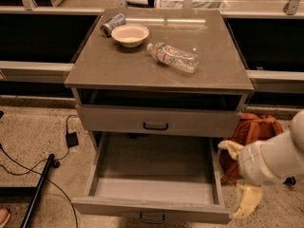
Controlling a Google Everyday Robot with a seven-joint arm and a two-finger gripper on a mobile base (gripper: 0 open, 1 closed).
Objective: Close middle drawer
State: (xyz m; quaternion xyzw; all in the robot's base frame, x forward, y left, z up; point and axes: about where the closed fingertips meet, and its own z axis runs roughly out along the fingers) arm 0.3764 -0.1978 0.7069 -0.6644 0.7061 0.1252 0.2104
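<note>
1. The middle drawer (156, 167) is seen pulled far out of the grey cabinet (118, 70). Its box is empty, and its low front panel and dark bail handle (152, 217) lie at the bottom edge of the view.
2. The gripper (232, 179) is placed just beside the drawer's right wall, near the front corner. Its two cream fingers (248, 201) are spread apart and nothing is held between them.
3. No contact with the front panel can be made out — the push is judged not yet begun.
4. If the push is applied at the right corner rather than the middle, the drawer could be skewed and jammed on its runners.
5. A finger could be caught between the drawer's side and the cabinet frame as the box slides in.
6. The brown bag (259, 129) behind the arm could be snagged — and the bottle (173, 57) lying on the top could be set rolling by a hard shove.
</note>
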